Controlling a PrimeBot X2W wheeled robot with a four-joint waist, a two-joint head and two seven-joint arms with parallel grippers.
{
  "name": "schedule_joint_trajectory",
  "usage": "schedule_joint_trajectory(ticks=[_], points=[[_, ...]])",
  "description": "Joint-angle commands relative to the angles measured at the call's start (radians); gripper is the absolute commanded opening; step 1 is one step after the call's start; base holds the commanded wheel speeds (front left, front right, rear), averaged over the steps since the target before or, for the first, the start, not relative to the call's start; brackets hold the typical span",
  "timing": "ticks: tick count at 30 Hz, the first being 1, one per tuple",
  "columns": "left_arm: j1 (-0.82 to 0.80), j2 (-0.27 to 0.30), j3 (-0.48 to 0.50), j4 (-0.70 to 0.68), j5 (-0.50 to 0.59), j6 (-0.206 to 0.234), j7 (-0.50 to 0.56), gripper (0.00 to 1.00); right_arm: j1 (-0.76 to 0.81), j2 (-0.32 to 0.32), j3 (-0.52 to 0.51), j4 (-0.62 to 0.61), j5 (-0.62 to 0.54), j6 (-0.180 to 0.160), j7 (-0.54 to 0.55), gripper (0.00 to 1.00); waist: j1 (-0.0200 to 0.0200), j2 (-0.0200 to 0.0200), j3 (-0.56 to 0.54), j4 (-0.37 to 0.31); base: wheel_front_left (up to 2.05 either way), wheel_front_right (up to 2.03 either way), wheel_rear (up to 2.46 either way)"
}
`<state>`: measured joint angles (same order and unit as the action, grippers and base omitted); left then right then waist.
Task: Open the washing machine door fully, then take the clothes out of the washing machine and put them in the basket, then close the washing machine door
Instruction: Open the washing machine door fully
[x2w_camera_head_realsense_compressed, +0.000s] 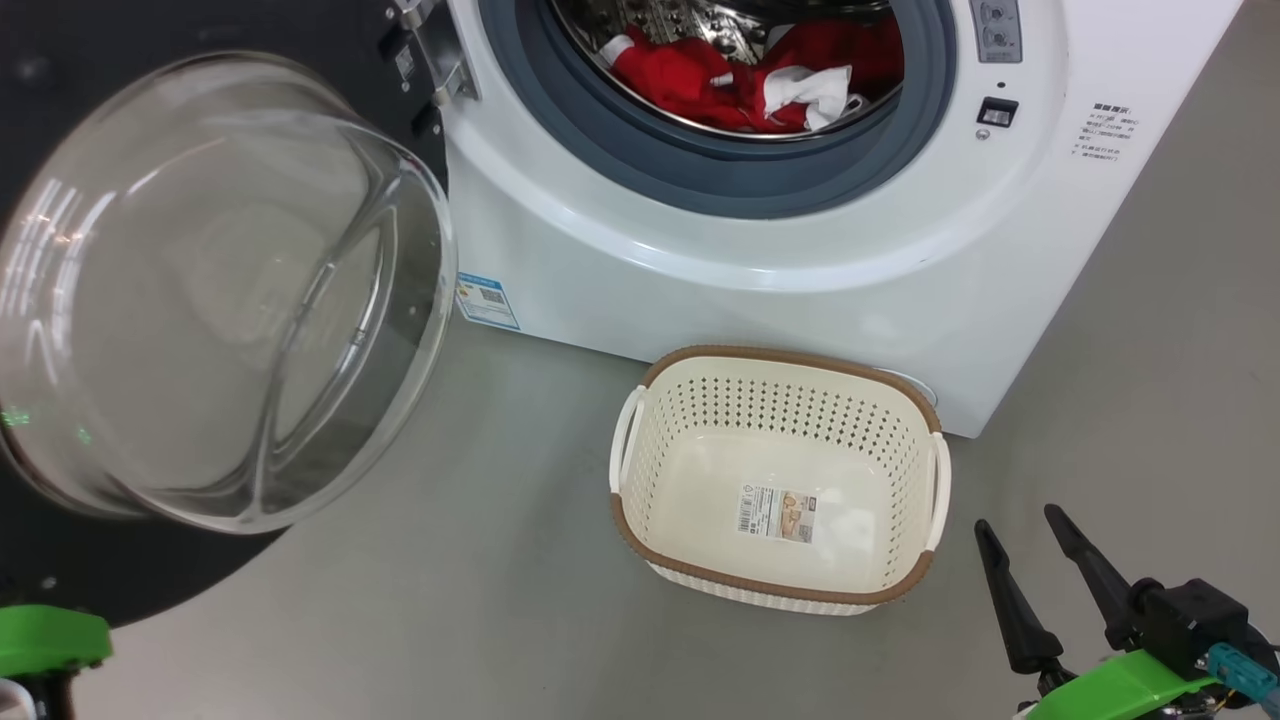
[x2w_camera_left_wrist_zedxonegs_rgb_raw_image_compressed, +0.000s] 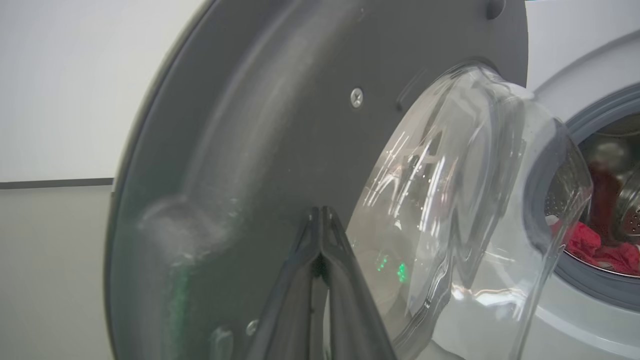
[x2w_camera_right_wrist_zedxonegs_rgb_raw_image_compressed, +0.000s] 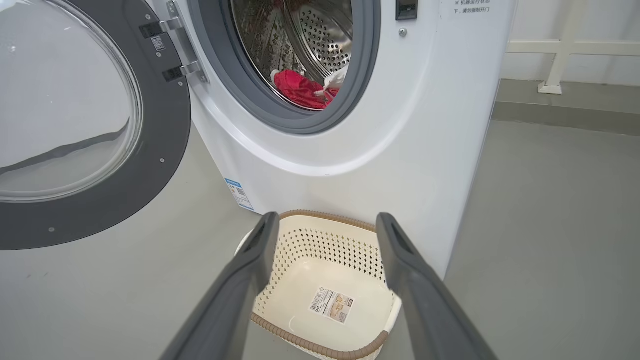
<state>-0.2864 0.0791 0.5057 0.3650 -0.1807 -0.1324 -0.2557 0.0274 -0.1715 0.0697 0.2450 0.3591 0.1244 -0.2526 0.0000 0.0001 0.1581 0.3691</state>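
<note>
clothes (x2w_camera_head_realsense_compressed: 680, 75) half hidden in drum (x2w_camera_head_realsense_compressed: 700, 20); door (x2w_camera_head_realsense_compressed: 220, 290) cut off; left gripper (x2w_camera_left_wrist_zedxonegs_rgb_raw_image_compressed: 320, 212) pinched together; right gripper (x2w_camera_head_realsense_compressed: 1018, 518) wide

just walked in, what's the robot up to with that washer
The washing machine door stands wide open, and the left gripper, shut, is close to its inner face. The red clothes lie inside the washing machine, the basket holds nothing, and the right gripper hovers open beside it.

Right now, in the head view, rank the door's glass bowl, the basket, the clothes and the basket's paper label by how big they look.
1. glass bowl, though it is nearest the camera, which inflates it
2. basket
3. clothes
4. paper label
</note>
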Motion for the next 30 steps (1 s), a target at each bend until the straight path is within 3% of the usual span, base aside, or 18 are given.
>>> schedule_joint_trajectory(ticks=[1, 12, 30], points=[[-0.041, 0.059, 0.054, -0.010, 0.015, 0.004, -0.006, 0.00, -0.036, -0.017, 0.017, -0.027, -0.003, 0.006, -0.009, 1.00, 0.0000, -0.0001, 0.006, -0.004, 0.00, 0.00, 0.00], [-0.116, 0.107, 0.110, 0.066, 0.034, 0.002, -0.006, 0.00, -0.049, -0.029, 0.012, -0.035, -0.005, 0.006, -0.009, 1.00, 0.0000, -0.0001, 0.030, -0.012, 0.00, 0.00, 0.00], [-0.082, 0.100, 0.066, 0.075, 0.020, 0.002, -0.006, 0.00, -0.050, -0.024, 0.016, -0.033, -0.005, 0.006, -0.009, 1.00, 0.0000, -0.0001, 0.011, -0.017, 0.00, 0.00, 0.00]])
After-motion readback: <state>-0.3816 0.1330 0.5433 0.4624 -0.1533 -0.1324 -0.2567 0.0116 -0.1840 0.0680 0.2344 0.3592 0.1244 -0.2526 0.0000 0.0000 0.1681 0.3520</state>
